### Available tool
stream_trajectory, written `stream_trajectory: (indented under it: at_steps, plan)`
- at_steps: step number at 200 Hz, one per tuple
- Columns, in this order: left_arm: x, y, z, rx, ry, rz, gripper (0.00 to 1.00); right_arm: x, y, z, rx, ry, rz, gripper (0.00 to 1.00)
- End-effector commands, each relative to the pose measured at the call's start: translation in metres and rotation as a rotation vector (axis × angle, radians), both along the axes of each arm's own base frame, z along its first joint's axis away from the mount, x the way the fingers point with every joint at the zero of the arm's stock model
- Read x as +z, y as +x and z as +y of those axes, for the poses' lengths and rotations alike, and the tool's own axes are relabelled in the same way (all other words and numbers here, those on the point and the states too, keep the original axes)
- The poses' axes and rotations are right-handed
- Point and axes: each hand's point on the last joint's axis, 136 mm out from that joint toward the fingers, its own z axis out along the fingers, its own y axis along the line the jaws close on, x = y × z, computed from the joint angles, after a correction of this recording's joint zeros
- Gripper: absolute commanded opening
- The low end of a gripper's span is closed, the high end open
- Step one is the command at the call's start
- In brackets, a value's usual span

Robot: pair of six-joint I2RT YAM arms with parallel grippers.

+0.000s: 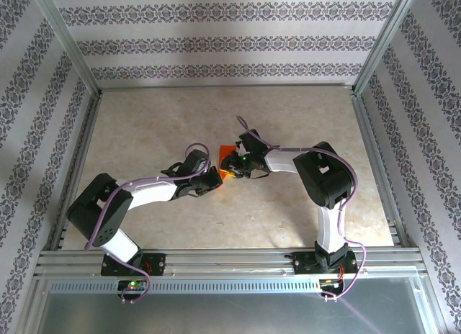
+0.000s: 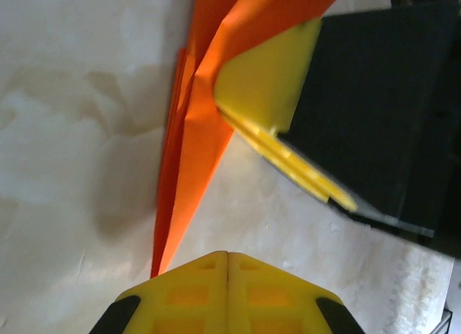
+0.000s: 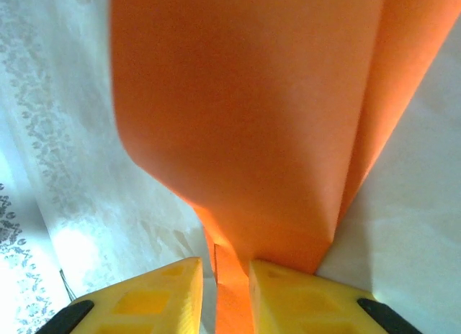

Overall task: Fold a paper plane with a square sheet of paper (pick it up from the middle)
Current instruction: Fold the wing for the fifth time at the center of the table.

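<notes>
Part open around orange paper at frame bottom, right gripper must hold steady; left gripper, jaws pressed together beside the paper's tip, should run crease slowly.

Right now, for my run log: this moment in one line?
paper: folded, loose | right fingers: part open around paper | left fingers: shut, empty

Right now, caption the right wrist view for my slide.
Right claw part open, with folded orange paper between its yellow fingers.
</notes>
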Motion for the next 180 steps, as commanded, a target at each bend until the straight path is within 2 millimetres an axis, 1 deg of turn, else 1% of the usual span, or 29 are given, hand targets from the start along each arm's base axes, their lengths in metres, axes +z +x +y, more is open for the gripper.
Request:
stream_trajectory:
  at_steps: [1, 24, 51, 63, 92, 121, 160, 180]
  plan:
    - [0.008, 0.023, -0.001, 0.041, -0.006, -0.058, 0.02, -0.036, -0.012, -0.034, -0.109, -0.152, 0.098, 0.28]
    - [-0.002, 0.023, 0.001, 0.048, 0.008, -0.042, 0.01, -0.033, -0.011, -0.033, -0.104, -0.141, 0.093, 0.28]
    - [-0.012, 0.019, 0.002, 0.042, 0.013, -0.016, 0.0, -0.027, -0.009, -0.03, -0.098, -0.129, 0.082, 0.29]
    - [-0.018, 0.016, 0.005, 0.05, 0.024, -0.005, 0.0, -0.024, -0.008, -0.029, -0.093, -0.122, 0.076, 0.29]
    - [-0.024, 0.015, 0.011, 0.055, 0.061, -0.001, 0.0, -0.017, -0.007, -0.026, -0.081, -0.105, 0.063, 0.29]
    - [-0.034, 0.013, 0.011, 0.058, 0.066, 0.017, 0.0, -0.01, -0.005, -0.021, -0.067, -0.085, 0.049, 0.29]
    - [-0.041, 0.009, 0.012, 0.055, 0.067, 0.04, 0.0, 0.004, 0.0, -0.016, -0.056, -0.051, 0.024, 0.29]
    - [-0.046, 0.006, 0.015, 0.053, 0.086, 0.058, 0.0, 0.02, 0.005, -0.01, -0.033, -0.005, -0.016, 0.29]
